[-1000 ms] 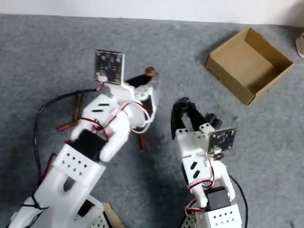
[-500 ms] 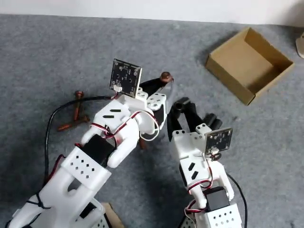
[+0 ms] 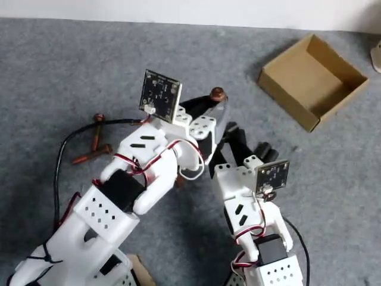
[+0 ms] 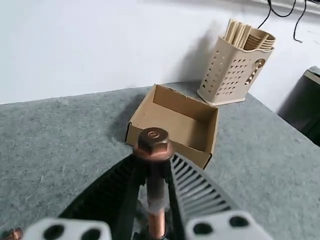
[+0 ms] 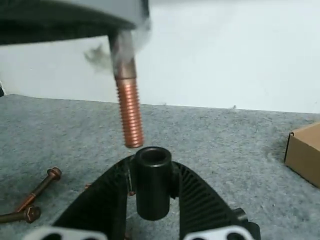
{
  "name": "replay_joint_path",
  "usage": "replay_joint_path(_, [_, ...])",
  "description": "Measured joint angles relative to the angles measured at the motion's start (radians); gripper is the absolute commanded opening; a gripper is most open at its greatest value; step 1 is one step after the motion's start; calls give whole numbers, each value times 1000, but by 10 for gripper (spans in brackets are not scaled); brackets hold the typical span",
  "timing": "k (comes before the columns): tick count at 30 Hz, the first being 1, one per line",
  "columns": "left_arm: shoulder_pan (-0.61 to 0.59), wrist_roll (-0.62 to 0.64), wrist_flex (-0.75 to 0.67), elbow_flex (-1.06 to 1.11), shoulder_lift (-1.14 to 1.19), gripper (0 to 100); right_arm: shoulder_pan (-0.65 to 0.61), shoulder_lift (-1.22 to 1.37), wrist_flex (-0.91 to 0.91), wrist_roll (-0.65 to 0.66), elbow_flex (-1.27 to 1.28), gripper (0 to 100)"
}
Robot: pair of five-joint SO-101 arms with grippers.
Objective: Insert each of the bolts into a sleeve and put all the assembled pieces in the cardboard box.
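My left gripper (image 4: 150, 185) is shut on a copper bolt (image 4: 154, 175), held upright with its hex head (image 3: 217, 93) on top. The bolt's threaded end (image 5: 129, 117) hangs just above the mouth of a black sleeve (image 5: 153, 181), a little off to one side. My right gripper (image 5: 151, 192) is shut on that sleeve, which stands upright. In the high view both grippers meet at the table's middle, the right gripper (image 3: 233, 138) just below the left one. The cardboard box (image 3: 311, 80) lies open at the far right.
Loose copper bolts (image 3: 95, 138) lie on the grey carpet left of the arms, also seen as bolts (image 5: 31, 197) in the right wrist view. A perforated beige holder (image 4: 235, 67) stands behind the box. A white wall runs along the far side.
The left arm has carried the bolt to the right, from left of the right gripper to just short of the sleeve's mouth. The right arm has barely moved.
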Motion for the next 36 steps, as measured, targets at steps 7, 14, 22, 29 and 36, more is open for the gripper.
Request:
replay_joint_path(7, [8,0,0,0,0,5,-18,0,0,0,0,5])
replay_joint_path(14, [2,0,-40,51,0,5,-28,0,0,0,0,5])
replay_joint_path(22, [0,-29,-75,83,0,5,-29,0,0,0,0,5])
replay_joint_path(29, [8,-109,-77,150,-2,5,-34,0,2,2,0,5])
replay_joint_path(36, [9,-176,-80,255,-6,7,-34,2,3,2,0,5])
